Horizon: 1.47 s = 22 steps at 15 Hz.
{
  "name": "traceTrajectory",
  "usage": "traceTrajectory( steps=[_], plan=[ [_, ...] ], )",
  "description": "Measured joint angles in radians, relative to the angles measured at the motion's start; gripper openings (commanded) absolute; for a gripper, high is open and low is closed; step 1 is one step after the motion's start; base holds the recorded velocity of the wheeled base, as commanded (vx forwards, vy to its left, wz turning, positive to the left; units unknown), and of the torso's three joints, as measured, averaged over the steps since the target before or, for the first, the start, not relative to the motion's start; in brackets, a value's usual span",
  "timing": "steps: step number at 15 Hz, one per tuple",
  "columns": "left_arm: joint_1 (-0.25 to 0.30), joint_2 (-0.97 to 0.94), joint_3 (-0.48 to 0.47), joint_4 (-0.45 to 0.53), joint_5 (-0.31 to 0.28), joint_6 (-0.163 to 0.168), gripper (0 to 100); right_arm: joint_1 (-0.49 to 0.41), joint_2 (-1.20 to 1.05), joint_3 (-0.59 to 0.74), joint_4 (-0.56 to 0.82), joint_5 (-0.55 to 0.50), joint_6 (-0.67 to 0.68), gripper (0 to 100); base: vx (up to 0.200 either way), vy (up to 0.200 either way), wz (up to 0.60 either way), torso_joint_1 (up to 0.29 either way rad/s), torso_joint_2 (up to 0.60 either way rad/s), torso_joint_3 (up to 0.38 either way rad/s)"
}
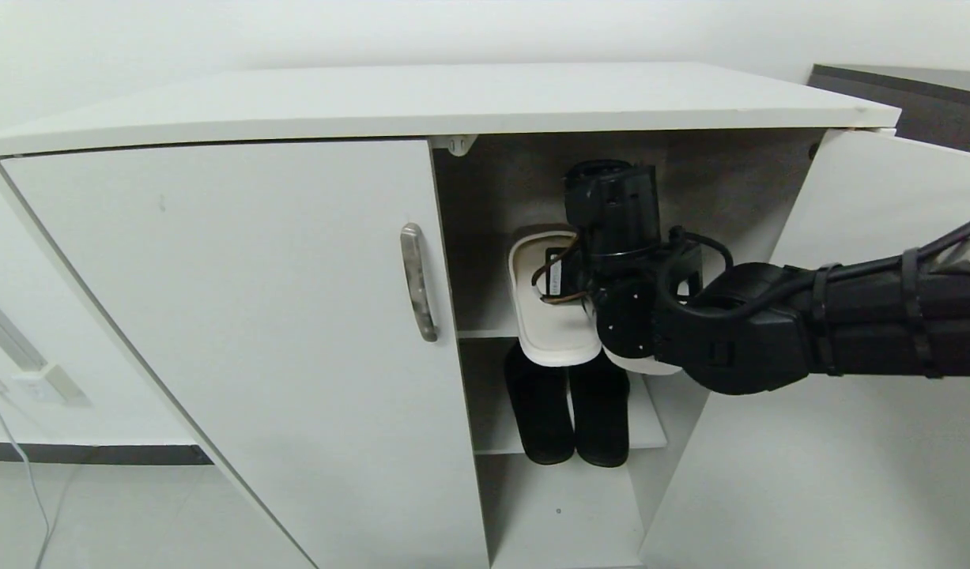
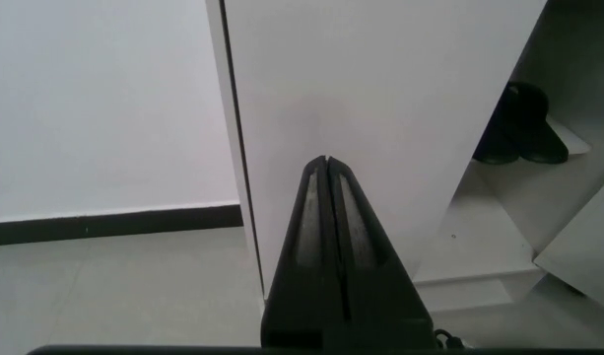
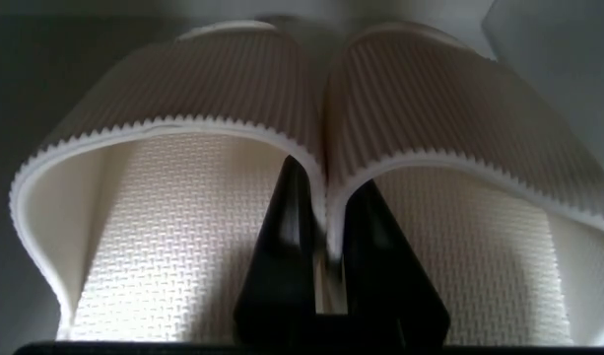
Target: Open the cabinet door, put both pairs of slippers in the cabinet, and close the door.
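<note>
The white cabinet (image 1: pixel 453 103) has its right door (image 1: pixel 848 237) swung open and its left door (image 1: pixel 239 316) shut. A pair of black slippers (image 1: pixel 568 419) (image 2: pixel 523 128) lies on the lower shelf. The white slippers (image 1: pixel 552 332) (image 3: pixel 183 197) are at the upper shelf, heels sticking out past its front edge. My right gripper (image 3: pixel 326 212) reaches into the opening and is shut on them, pinching the two adjoining straps together. My left gripper (image 2: pixel 326 163) is shut on nothing, low in front of the closed left door.
A metal handle (image 1: pixel 418 280) stands on the left door's inner edge. The bottom compartment (image 1: pixel 560 514) of the cabinet holds nothing. A wall socket (image 1: pixel 38 383) with a cable is on the wall to the left, above tiled floor.
</note>
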Motion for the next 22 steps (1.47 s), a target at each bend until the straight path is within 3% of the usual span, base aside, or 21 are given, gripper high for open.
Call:
traceTrajectory(
  steps=[4,10,11,16,22],
  plan=[
    [0.000,0.000,0.000,0.000,0.000,-0.001,0,-0.032,0.052,-0.125,0.061,0.013,0.000,0,0.000,0.000,0.00,0.000,0.00,0.000],
    [0.000,0.000,0.000,0.000,0.000,-0.001,0,-0.058,0.103,-0.163,0.061,0.017,0.000,0,0.000,0.000,0.00,0.000,0.00,0.000],
    [0.000,0.000,0.000,0.000,0.001,-0.001,0,-0.062,0.107,-0.163,0.061,0.019,0.000,100,0.000,0.000,0.00,0.000,0.00,0.000],
    [0.000,0.000,0.000,0.000,0.000,-0.002,0,-0.062,0.100,-0.137,0.061,0.024,0.005,100,0.000,0.000,0.00,0.000,0.00,0.000],
    [0.000,0.000,0.000,0.000,0.001,-0.002,0,-0.013,-0.022,0.032,0.036,0.014,0.012,100,0.000,0.000,0.00,0.000,0.00,0.000]
  ],
)
